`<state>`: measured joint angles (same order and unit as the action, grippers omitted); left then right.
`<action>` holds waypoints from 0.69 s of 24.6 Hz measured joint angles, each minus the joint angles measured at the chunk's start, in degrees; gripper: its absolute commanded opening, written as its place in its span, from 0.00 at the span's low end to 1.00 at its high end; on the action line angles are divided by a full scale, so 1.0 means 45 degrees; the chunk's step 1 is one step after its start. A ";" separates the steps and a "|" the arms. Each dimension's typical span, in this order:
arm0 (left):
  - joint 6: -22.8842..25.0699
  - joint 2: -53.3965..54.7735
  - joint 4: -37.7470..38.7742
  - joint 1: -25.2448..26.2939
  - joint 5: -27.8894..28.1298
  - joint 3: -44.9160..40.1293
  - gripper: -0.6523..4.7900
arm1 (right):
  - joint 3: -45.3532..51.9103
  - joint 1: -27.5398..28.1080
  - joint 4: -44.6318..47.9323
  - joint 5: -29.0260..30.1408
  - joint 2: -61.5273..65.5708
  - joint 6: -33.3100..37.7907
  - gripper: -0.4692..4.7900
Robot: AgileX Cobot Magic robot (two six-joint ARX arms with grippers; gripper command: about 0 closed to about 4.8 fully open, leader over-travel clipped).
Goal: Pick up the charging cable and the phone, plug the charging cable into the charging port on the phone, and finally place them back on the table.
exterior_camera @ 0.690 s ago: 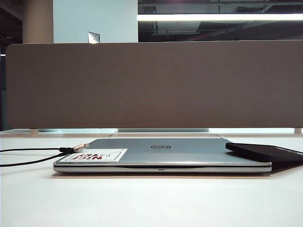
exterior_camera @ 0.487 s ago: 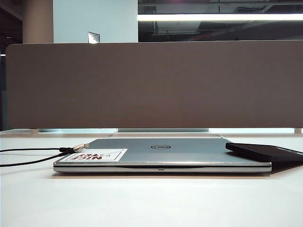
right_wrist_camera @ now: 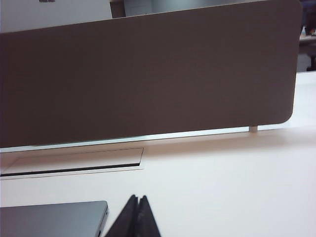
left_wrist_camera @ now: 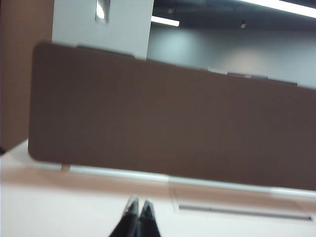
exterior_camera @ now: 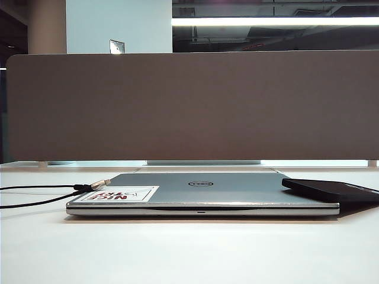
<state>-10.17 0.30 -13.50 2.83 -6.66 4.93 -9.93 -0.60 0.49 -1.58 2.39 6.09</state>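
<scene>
Centrally on the white worktop [exterior_camera: 189, 251] lies a closed silver Dell laptop [exterior_camera: 204, 192]. Beside its red-lettered sticker [exterior_camera: 121, 194], the charging cable [exterior_camera: 41, 195] rests its silver plug on the lid's corner, its black cord trailing off the laptop. At the laptop's opposite corner the black phone [exterior_camera: 331, 189] lies flat, overhanging the edge. Both the left pincer [left_wrist_camera: 138, 210] and the right pincer [right_wrist_camera: 138, 207] hover above the worktop, fingertips pressed together, holding nothing, facing the grey-brown divider panel [exterior_camera: 189, 106].
</scene>
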 measured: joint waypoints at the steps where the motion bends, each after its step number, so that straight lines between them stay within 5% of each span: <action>1: -0.0005 0.0000 0.0010 0.0000 0.0000 0.0199 0.11 | -0.0267 0.0000 -0.0107 -0.0010 0.0238 0.0092 0.08; 13: -0.0010 0.4051 0.0685 -0.0015 0.0000 0.3570 0.11 | -0.3400 -0.0024 -0.0087 0.0233 0.4420 0.0855 0.08; 17: 0.0097 0.5591 0.0675 -0.0967 0.0039 0.4371 0.11 | -0.3876 -0.0029 -0.0097 0.1200 0.5372 0.0986 0.08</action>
<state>-9.74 25.45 -10.46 -1.52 -6.48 24.60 -27.38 -0.73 0.05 3.81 26.57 10.52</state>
